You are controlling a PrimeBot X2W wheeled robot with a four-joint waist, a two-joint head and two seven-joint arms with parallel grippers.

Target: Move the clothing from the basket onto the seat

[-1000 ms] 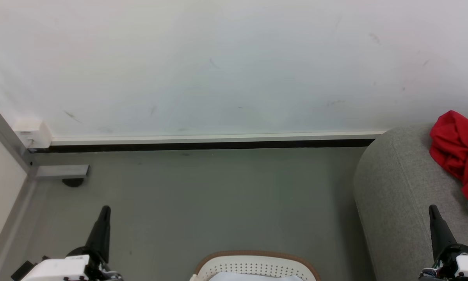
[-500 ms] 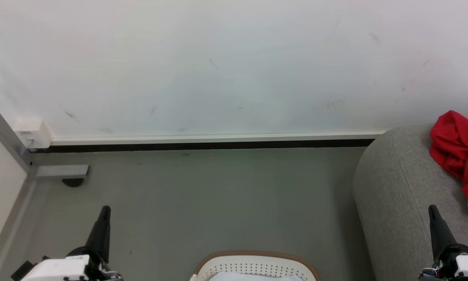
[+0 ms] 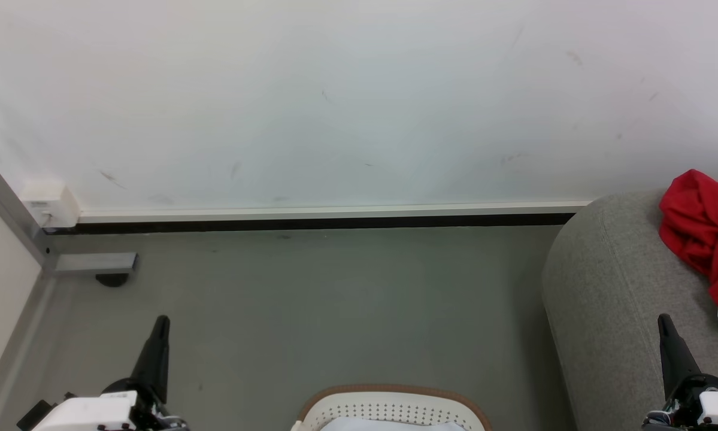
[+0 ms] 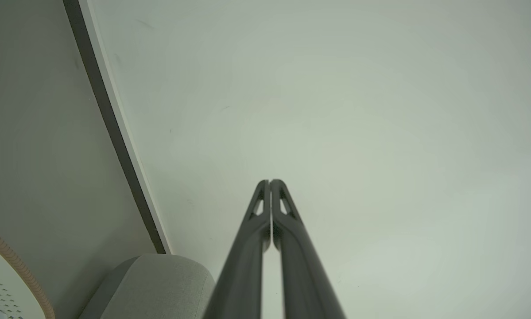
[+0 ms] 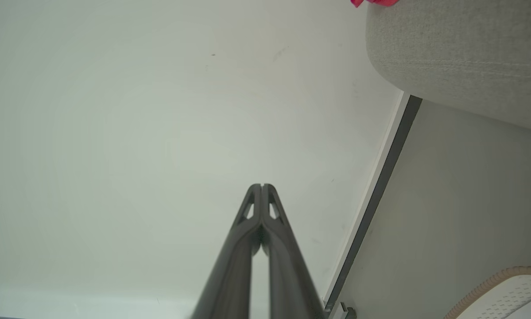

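Clothing (image 3: 703,239) is on the seat (image 3: 610,299): we see a bright red crumpled heap on top of the light grey sofa, at the right edge of the head view and cut off by the frame. A scrap of the red also peeks over the seat's rounded edge at the top of the right wrist view.

The basket (image 3: 394,396) sits on the grey floor (image 3: 335,311) at bottom centre, near the seat's left side and between the two tools. We see its far brown rim and perforated white wall; the rest is cut off. Something pale lies inside it, and we cannot tell what.

The left tool (image 3: 162,320) is at lower left, closed and empty. In the left wrist view its fingers (image 4: 292,235) meet at the tips with nothing between them and point at the white wall (image 4: 358,110). That view also catches the basket rim and the seat's end in its lower left corner.

The right tool (image 3: 663,317) is at lower right, in front of the seat's side. It is also closed and empty, and in the right wrist view its fingers (image 5: 276,230) touch at the tips, apart from the seat.

A dark skirting strip (image 3: 335,222) runs along the wall's base. A small white box (image 3: 50,203) is fixed at its left end beside a grey metal frame (image 3: 8,206).
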